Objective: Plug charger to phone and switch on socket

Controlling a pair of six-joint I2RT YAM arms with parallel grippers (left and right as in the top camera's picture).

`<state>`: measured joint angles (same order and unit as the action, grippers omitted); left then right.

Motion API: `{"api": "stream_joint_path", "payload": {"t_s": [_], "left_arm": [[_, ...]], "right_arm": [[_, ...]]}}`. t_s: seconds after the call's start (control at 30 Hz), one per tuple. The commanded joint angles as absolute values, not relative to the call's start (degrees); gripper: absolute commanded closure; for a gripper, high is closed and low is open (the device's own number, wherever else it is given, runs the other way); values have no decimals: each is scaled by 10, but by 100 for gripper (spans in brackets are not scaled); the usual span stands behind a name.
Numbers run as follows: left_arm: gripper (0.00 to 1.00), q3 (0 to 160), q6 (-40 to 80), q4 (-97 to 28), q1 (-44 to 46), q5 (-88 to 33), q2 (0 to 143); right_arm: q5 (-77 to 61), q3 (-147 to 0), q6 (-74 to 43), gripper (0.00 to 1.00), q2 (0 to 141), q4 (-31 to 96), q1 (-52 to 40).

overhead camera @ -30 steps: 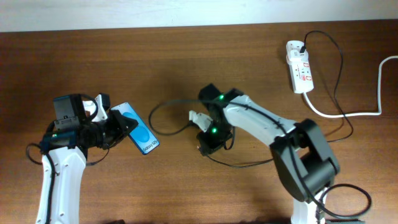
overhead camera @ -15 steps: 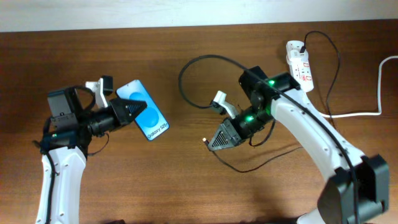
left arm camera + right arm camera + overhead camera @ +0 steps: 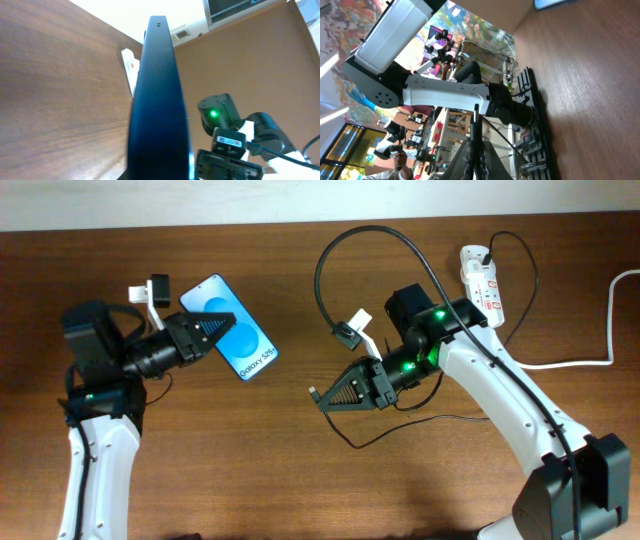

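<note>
Well, closest to me both arms reach in from the near edge of the desk [image 3: 300,490], one on each side. The left fingers [image 3: 222,328] are clamped narrowly on the phone [image 3: 250,352], gripping it near the middle of one long side. The phone sits slantwise with its bright blue screen facing up. The end printed "Galaxy S25" points across toward the other arm. From the left wrist the handset shows only as a dark slim edge running away from the camera.

Over on the right, the right fingers [image 3: 322,397] are pressed tight together, pinching the charger [image 3: 319,272] just behind its connector tip [image 3: 313,391]. That tip pokes out toward the phone. The two are well apart, with bare wood between them. From the right wrist the shut fingers show as one thin dark wedge, with something slender caught between them. I cannot make out more of it there. A green light [image 3: 437,314] glows on that arm.

Farther back, the thin black cable hangs down from the fingers, passes beneath the arm and runs toward the far right corner. There the socket [image 3: 484,292] lies flat on the desk, white with red markings. The black plug [image 3: 483,254] sits in its far end. A thick white cord [image 3: 560,365] leaves its near end and curves off to the right edge.
</note>
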<state>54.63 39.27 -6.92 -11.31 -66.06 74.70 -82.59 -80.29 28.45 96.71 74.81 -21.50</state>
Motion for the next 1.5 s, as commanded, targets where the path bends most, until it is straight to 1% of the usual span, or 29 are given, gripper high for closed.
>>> {"api": "stream_joint_path", "payload": {"t_s": [0.0,0.17,0.27,0.37,0.6,0.77,1.0,1.13,1.3,1.47], "left_arm": [[100,559,461,-65,-83,-674,747],[100,559,469,-65,-61,-662,747],[100,559,469,-65,-62,-661,747],[100,559,469,-70,-61,-642,747],[100,559,469,-88,-61,-629,747],[100,559,488,-88,-61,-616,747],[100,559,540,-84,-62,-617,747],[100,559,551,-84,-62,-621,747],[100,559,558,-26,-62,-669,747],[100,559,557,-22,-62,-668,747]], "right_arm": [[-857,-796,283,96,976,742,-214],[-833,-796,186,96,997,688,-213],[-834,-796,159,96,1010,660,-213],[-834,-796,147,96,1010,659,-214],[-864,-796,40,96,1010,591,-215],[-869,-796,35,96,1010,588,-229],[-871,-796,35,96,1010,565,-230],[-889,-796,36,96,1010,563,-230],[-889,-796,36,96,1010,566,-230],[-889,-796,42,96,1010,561,-230]]}}
